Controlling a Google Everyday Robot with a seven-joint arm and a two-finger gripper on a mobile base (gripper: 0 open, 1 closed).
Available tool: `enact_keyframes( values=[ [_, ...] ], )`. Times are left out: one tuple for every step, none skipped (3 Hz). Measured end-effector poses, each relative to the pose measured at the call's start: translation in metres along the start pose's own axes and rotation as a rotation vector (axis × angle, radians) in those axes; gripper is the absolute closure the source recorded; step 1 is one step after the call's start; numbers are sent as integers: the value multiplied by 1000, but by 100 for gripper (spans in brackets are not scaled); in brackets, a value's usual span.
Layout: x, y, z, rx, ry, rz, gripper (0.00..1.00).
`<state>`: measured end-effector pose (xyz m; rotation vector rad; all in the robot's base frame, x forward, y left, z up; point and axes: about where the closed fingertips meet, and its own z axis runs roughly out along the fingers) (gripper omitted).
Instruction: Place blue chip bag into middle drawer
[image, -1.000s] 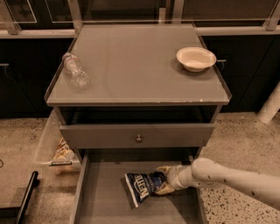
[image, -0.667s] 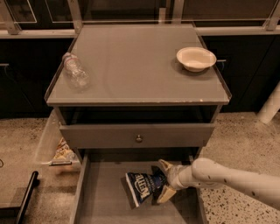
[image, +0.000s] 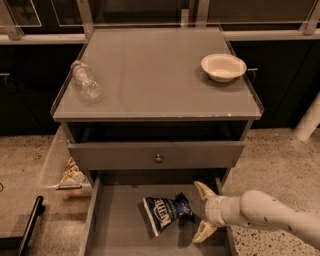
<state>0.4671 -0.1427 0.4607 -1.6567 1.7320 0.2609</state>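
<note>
The blue chip bag (image: 166, 212) lies flat on the floor of the pulled-out middle drawer (image: 120, 230), right of its centre, white lettering up. My gripper (image: 202, 212) comes in from the lower right and sits just right of the bag, inside the drawer. Its two pale fingers (image: 204, 190) are spread wide apart, one above and one below, and hold nothing. The bag's right edge lies near the gap between the fingers.
The drawer above (image: 158, 156) with a small round knob is slightly open. On the cabinet top (image: 155, 75) lie a clear plastic bottle (image: 85, 81) at left and a white bowl (image: 223, 66) at right. A clear bin with snack packets (image: 65, 167) hangs at the cabinet's left side.
The gripper was open at the bag's right end a second ago. It has opened its fingers wider and moved away from the bag; the bag now rests on the drawer floor.
</note>
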Motion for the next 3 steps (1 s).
enact_keyframes(
  values=[
    [-12, 4, -61, 45, -17, -40, 0],
    [-30, -8, -131, 99, -41, -94, 0],
    [-27, 0, -136, 88, -45, -90, 0]
  ],
)
